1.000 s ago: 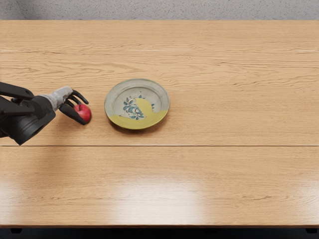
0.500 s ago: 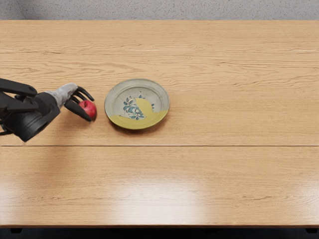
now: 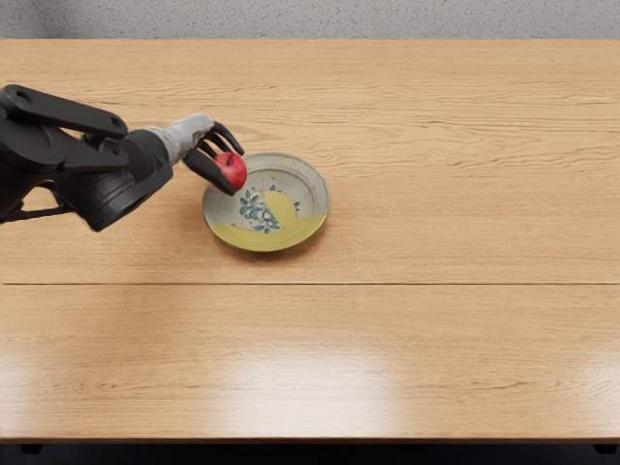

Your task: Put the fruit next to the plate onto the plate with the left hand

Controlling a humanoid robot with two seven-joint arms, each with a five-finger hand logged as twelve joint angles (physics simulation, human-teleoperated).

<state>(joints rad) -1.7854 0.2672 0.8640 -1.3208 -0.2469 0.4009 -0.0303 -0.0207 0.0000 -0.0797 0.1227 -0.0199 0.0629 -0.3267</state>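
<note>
A small red fruit is held in my left hand, whose dark fingers curl around it. The hand and fruit hang over the left rim of the round plate, a grey-green dish with a yellow patch and a blue leaf pattern. My left arm reaches in from the picture's left edge. The fruit looks lifted off the table. The right arm does not show.
The wooden table stretches wide on all sides of the plate. Its front edge runs along the bottom of the picture, and a grey wall lies beyond its far edge.
My left hand has lifted the red fruit from the table left of the plate and carried it up and to the right, over the plate's left rim.
</note>
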